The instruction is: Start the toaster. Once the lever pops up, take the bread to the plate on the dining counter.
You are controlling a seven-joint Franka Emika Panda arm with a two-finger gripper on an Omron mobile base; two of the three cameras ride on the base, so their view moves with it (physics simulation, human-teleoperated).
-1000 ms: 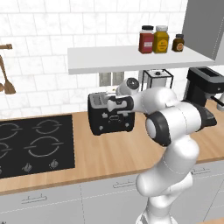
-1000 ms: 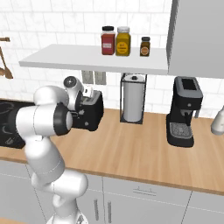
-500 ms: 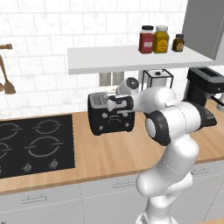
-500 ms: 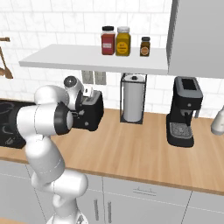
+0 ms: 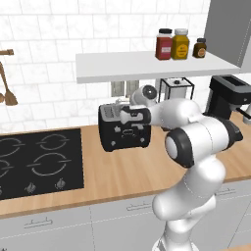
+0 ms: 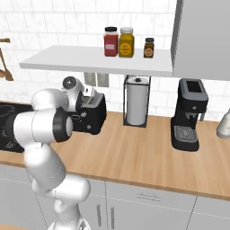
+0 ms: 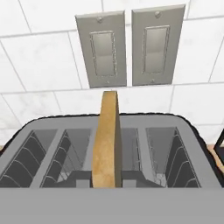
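The black toaster (image 5: pixel 122 135) stands on the wood counter by the wall, to the right of the stovetop; it also appears as the toaster (image 6: pixel 93 117) in the right base view. My gripper (image 5: pixel 129 116) hangs over its top, pointing down into the slots. In the hand view the bread (image 7: pixel 107 144), a tan slice on edge, sticks up from the middle slot of the toaster (image 7: pixel 192 144), dead centre between my fingers. The jaws are shut on its lower part, and the fingertips themselves are hidden. The plate and the dining counter are out of view.
A black stovetop (image 5: pixel 39 159) lies left of the toaster. A paper towel roll (image 6: pixel 136 101) and a black coffee machine (image 6: pixel 191 114) stand to the right. A white shelf (image 6: pixel 90 63) with jars (image 6: pixel 119 42) hangs low overhead. Two wall switches (image 7: pixel 127 46) sit behind.
The jaws have closed onto the bread in the slot. The arm and the toaster have hardly moved.
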